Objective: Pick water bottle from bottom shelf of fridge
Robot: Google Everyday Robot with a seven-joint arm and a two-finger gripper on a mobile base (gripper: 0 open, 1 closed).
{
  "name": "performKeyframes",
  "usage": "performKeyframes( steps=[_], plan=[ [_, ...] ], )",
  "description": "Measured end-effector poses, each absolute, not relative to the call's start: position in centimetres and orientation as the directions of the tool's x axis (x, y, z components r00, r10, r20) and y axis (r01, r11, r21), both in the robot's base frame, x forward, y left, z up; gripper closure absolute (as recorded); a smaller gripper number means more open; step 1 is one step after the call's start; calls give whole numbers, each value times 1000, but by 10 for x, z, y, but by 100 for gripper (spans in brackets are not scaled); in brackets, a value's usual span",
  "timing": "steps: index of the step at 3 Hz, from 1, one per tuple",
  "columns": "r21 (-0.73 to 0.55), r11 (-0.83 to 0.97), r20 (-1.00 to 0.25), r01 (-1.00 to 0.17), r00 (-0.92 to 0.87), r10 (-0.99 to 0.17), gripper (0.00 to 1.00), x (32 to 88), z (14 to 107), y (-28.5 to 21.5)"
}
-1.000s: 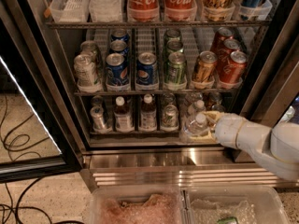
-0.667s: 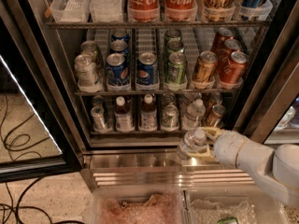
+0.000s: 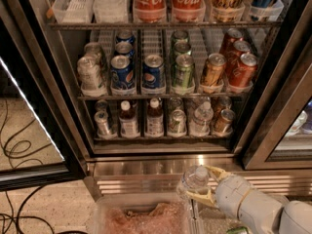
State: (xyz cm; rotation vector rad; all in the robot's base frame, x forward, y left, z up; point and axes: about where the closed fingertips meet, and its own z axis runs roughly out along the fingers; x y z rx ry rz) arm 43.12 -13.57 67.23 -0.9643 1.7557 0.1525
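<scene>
The gripper [image 3: 197, 181] hangs low in front of the fridge [image 3: 146, 165], outside the cabinet and just above the shiny steel base, with its jaws pinching the water bottle [image 3: 191, 183] from two sides across the ribbed body. The bottle sits roughly upright in that hold, white cap up and toward the camera, which suits a side grasp: squeezing the body below the cap keeps a light, slippery bottle from tipping and leaves the top free. The bottle is clear of the bottom shelf [image 3: 161, 137] and its thin front rail, so the pick itself looks essentially done; what remains, as a judgement, is only carrying it away without loosening the pinch. On the shelf behind, a second clear bottle [image 3: 202, 116] stands in the lane on the right, between a slim silver can [image 3: 177, 122] and a bronze can [image 3: 223, 122], while two brown-liquid bottles [image 3: 128, 122] stand further left. The lanes keep each kind in a row facing forward, so the front item can be drawn straight out over the rail. A clear plastic bin [image 3: 141, 217] lies below the gripper.
</scene>
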Motion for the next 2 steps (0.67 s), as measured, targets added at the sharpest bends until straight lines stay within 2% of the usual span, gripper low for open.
performKeyframes(
  steps=[1, 2],
  plan=[
    [-310, 705, -844, -638, -158, -513, 100, 411, 651, -133],
    [-334, 732, -846, -593, -154, -510, 100, 407, 670, -135]
  ],
)
